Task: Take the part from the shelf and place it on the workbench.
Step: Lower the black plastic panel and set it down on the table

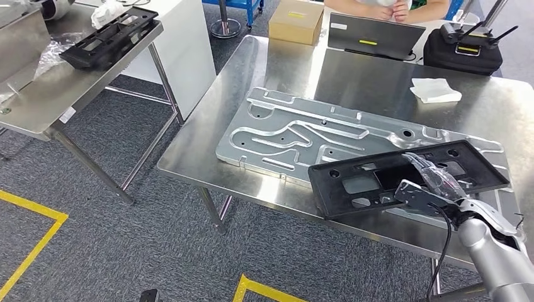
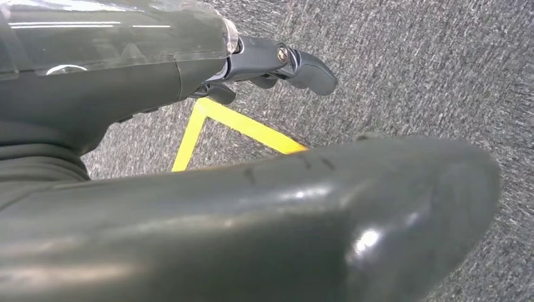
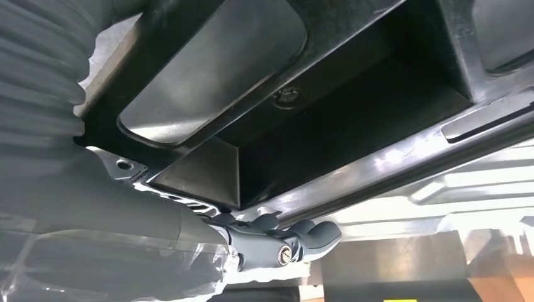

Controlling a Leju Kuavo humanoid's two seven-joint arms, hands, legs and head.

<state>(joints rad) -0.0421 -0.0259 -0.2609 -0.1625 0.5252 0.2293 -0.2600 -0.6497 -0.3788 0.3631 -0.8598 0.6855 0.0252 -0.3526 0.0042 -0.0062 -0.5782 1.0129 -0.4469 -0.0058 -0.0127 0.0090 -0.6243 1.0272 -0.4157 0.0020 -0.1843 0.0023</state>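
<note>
The steel workbench [image 1: 208, 135] fills the middle of the head view, with a second steel table [image 1: 56, 94] out at ten o'clock. A large machined aluminium plate [image 1: 277, 135] lies flat on the workbench. Across the plate's four o'clock end sits the black plastic part [image 1: 352, 179], a long frame with cut-out windows, tilted and held above the plate by the right hand [image 1: 428, 185], which lies across it; the right wrist view shows the fingers [image 3: 302, 236] hooked under the frame's lower rail. A similar black frame [image 1: 107, 38] rests on the second table. At twelve o'clock stand a cardboard box [image 1: 296, 22] and a dark laptop [image 1: 371, 34], at one o'clock a black case [image 1: 463, 53] and a white cloth [image 1: 434, 90]. The left hand [image 2: 271, 66] hangs over grey carpet, fingers curled inward, clasping nothing.
</note>
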